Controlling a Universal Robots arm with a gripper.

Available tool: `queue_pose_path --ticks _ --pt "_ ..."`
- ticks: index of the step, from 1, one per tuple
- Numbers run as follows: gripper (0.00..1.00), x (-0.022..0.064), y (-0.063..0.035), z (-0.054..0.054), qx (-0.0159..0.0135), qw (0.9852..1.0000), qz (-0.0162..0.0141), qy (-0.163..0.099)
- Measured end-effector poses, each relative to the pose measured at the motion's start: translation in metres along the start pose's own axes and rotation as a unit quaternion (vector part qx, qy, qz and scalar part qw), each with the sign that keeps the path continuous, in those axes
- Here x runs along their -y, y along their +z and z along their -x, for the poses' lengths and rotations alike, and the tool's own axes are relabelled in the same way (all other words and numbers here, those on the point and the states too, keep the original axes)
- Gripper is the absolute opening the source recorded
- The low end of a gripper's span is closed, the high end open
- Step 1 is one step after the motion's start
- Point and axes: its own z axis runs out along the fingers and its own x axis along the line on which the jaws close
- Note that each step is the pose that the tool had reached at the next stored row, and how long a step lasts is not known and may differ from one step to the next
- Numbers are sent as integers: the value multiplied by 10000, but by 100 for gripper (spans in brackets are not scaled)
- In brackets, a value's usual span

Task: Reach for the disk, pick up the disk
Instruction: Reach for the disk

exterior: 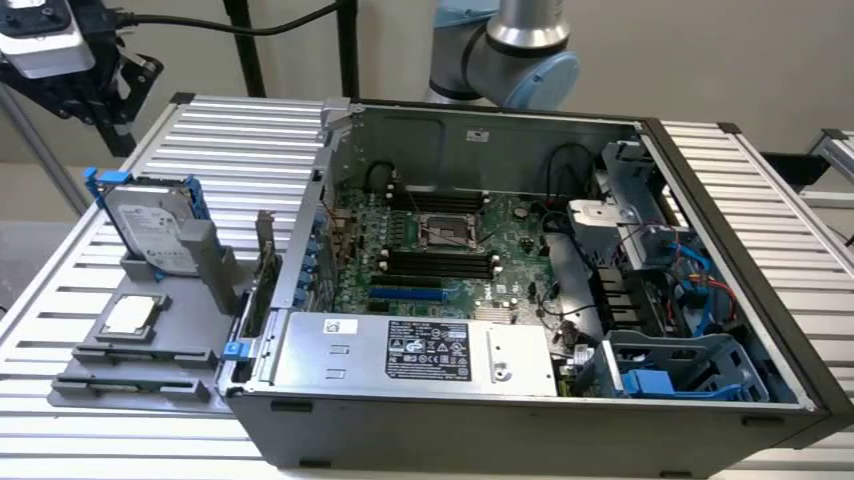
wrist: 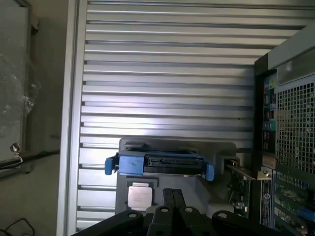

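Disk (exterior: 147,222) base (hidden behind grey stand (exterior: 203,255))

One disk (exterior: 150,222), one chip (exterior: 131,315), one tray (exterior: 134,382), one computer (exterior: 534,425)

You had even, diffuse light from overhead in the exterior view. The slatted table (exterior: 240,130) read pale and bright, and objects on it cast only soft, short shadows. Inside the computer case (exterior: 534,425) the light fell off, darkest among the bays at the exterior view's right. In the wrist view a broad band of glare washed over the slats just beyond the disk (wrist: 162,162). The gripper (wrist: 172,194) showed as a near-black silhouette. The floor beside the table looked hazy, grey and low in contrast.
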Motion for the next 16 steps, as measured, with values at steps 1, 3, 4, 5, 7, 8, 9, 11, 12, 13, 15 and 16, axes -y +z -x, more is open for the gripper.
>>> queue_pose_path --ticks 1,3,4,5,7,8,9,11,12,13,15,16 --pt "11 -14 3 -34 3 10000 -7 0" --pt "11 -52 8 -105 7 10000 -19 -1" --pt "11 -67 12 -138 8 10000 -21 -1" --pt "11 -79 16 -169 8 10000 -22 -1" --pt "11 -100 25 -235 10 10000 -25 -1" --pt "11 -108 29 -268 11 10000 -26 -1" --pt "11 -112 32 -289 11 10000 -26 -1" --pt "11 -112 32 -295 11 10000 -27 -1" --pt "11 -113 32 -295 10 10000 -27 -1" --pt "11 -113 32 -296 11 10000 -26 -1" --pt "11 -113 32 -296 11 10000 -26 -1" --pt "11 -113 31 -298 10 10000 -27 -1"
